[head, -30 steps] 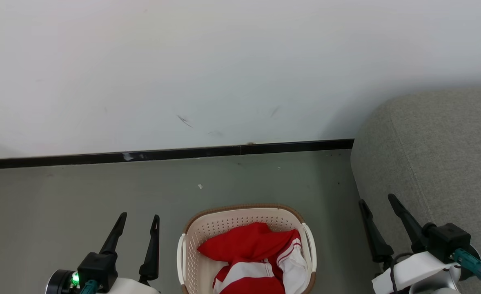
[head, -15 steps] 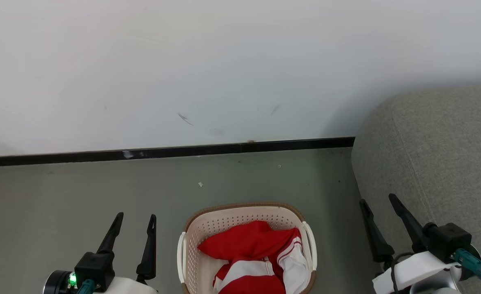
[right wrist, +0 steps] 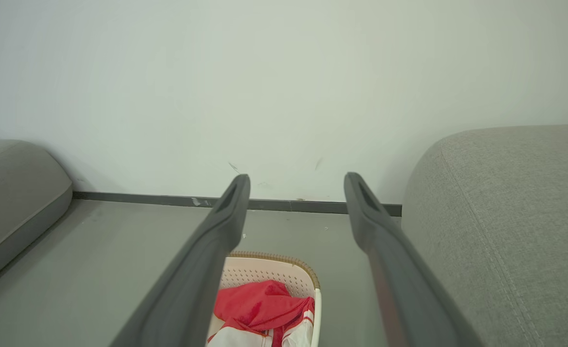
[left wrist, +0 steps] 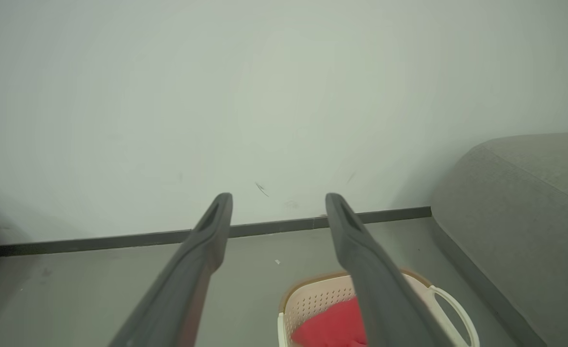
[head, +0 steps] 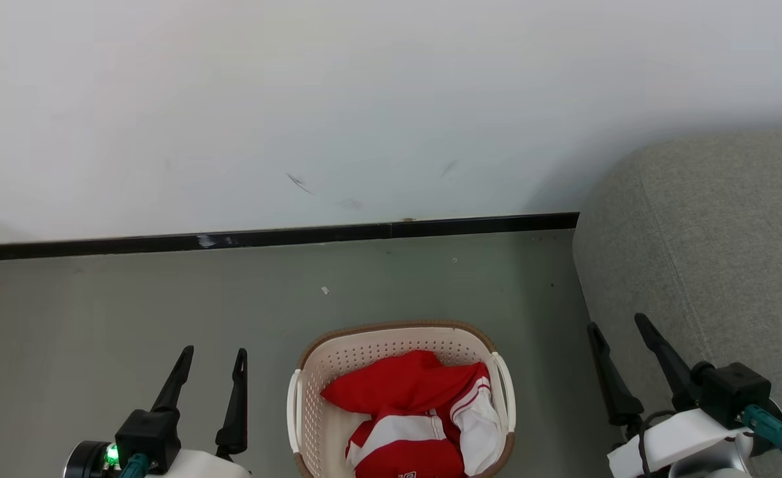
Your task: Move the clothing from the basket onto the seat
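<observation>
Red clothing right of left pincer

We are looking at a plain white wall, which is carrying a few dark scuff marks low down. A black baseboard is running along its foot above a smooth grey-green floor. At the right wrist view's left edge, a rounded grey cushion is resting on that floor.
</observation>
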Controlling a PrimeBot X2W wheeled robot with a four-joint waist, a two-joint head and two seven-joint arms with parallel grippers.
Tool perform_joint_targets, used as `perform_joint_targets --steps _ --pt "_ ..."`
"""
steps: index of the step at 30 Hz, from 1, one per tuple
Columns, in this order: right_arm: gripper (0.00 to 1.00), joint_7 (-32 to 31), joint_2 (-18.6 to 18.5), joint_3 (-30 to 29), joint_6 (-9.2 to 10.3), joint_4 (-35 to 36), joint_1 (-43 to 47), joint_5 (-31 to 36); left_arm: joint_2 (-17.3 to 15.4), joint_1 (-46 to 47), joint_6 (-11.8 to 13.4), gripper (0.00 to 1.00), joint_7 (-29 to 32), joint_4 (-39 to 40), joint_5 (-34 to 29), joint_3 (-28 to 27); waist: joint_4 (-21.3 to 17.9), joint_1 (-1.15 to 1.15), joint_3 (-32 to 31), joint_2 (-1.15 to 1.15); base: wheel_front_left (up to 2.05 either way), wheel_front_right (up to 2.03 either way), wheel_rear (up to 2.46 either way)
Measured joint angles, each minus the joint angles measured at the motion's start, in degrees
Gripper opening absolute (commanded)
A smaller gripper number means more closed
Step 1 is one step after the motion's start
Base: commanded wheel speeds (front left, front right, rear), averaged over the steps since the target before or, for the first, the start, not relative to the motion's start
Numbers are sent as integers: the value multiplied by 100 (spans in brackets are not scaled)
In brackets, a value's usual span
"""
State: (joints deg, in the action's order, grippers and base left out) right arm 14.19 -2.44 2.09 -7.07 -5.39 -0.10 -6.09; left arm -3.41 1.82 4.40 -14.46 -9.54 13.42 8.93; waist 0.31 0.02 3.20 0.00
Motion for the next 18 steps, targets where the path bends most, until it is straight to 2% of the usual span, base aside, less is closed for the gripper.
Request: perform_joint_targets --steps 8,18 --pt "100 0 4 -97 0 134 125 -44 -92 52 -11 100 0 -234 -165 103 -28 0 152 0 0 0 0" --pt "100 1 10 -365 0 460 138 -40 -149 638 -212 100 57 -670 -313 417 -127 0 450 0 0 0 0"
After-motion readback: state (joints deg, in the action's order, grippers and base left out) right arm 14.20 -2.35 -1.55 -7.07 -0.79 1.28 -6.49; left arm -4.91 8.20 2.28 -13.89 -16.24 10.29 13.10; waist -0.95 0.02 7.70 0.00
